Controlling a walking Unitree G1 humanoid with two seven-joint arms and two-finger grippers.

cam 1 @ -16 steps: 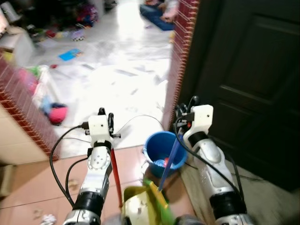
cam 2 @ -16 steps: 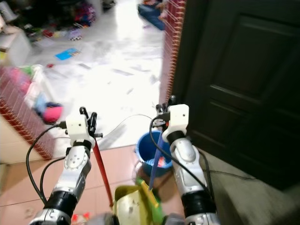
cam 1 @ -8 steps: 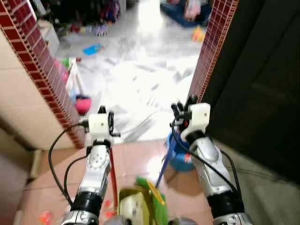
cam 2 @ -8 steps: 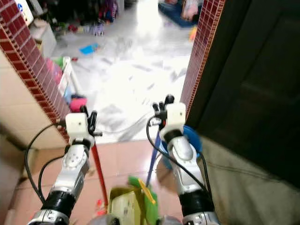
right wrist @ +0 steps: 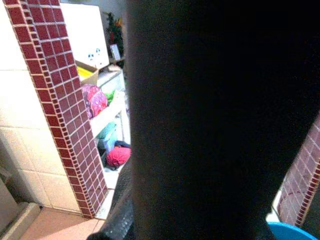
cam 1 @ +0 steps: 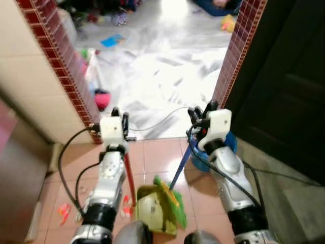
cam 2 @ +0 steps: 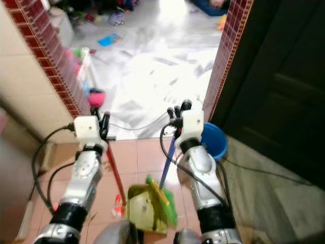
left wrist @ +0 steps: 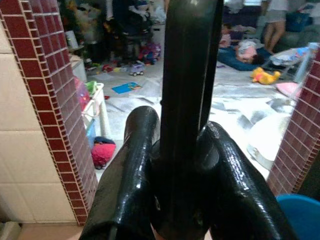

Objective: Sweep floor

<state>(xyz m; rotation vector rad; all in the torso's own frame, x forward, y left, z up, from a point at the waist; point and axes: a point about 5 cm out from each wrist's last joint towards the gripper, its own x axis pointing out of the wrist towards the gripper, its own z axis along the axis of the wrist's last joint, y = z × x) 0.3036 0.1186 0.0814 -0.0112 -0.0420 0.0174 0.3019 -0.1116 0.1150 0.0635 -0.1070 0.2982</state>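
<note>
Left gripper (cam 1: 118, 116) clenched on red dustpan handle (cam 1: 129, 175), centre-left of frame; right gripper (cam 1: 202, 113) clamped on blue broom handle (cam 1: 179, 170), centre-right. Both arms raised, elbows bent, wrists level. Yellow-green dustpan (cam 1: 152, 212) and green broom head (cam 1: 170, 195) at bottom centre on tile. Whole view shifted since a second ago: blue bucket (cam 1: 227, 147) now behind right arm, brick pillar (cam 1: 66, 76) more visible at left, camera moved. Backing away from doorway; red scraps (cam 1: 63, 211) lower left still unswept.

light: bright from room ahead | glare: white floor (cam 1: 167, 71) blown out | dark: door (cam 2: 284, 86) at right, little detail | blur: soft at head views' edges | right wrist: black unfocused mass up close
</note>
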